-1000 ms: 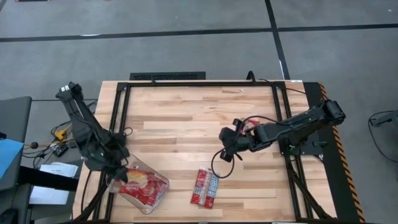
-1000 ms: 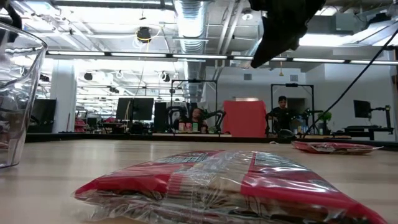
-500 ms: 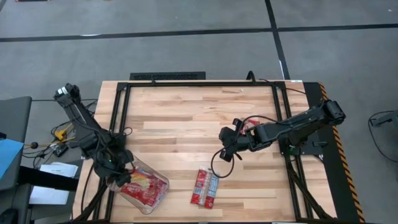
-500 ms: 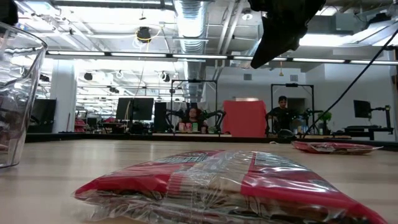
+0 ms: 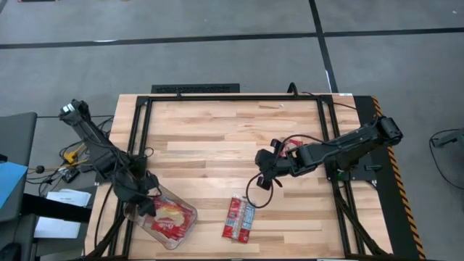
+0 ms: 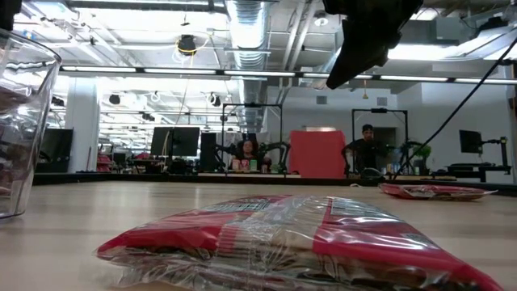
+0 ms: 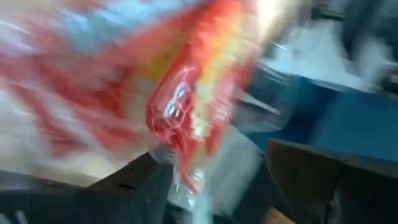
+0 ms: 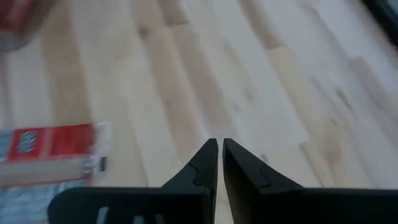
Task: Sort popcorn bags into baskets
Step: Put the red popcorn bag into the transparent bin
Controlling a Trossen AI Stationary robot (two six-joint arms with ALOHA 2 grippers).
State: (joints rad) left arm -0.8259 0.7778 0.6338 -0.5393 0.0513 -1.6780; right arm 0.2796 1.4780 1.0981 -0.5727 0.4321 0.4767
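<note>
High view: the wooden table (image 5: 232, 145) carries a clear basket (image 5: 165, 217) at its front left corner, with red popcorn bags (image 5: 172, 216) lying inside it. The left hand (image 5: 142, 206) sits over the basket's left end, right above the bags; from up here I cannot tell how its fingers stand. Another popcorn bag (image 5: 238, 218), red with a blue-white label, lies flat on the boards near the front edge, about midway along it. The right hand (image 5: 262, 177) hangs over the middle of the table, a little toward the right side, apart from that bag. A further red packet (image 5: 292, 147) peeks out from behind the right arm, nearer the right edge.

Low view: the bag by the front edge (image 6: 299, 238) fills the foreground, lying flat in its clear wrap. The basket wall (image 6: 24, 121) stands at the left of the picture. The right arm comes down from above, dark against the ceiling lights. A second flat packet (image 6: 428, 191) lies farther back to the right. People sit at desks in the room behind.

Left wrist view: much blurred; a red and yellow bag (image 7: 199, 106) hangs close ahead, with the hand's dark fingers (image 7: 134, 180) spread apart beneath it, not clamped on it.

Right wrist view: the right hand's fingertips (image 8: 208, 163) stand nearly together, a thin slit between them, holding nothing, above bare boards. The labelled bag (image 8: 53, 158) lies off to one side.
</note>
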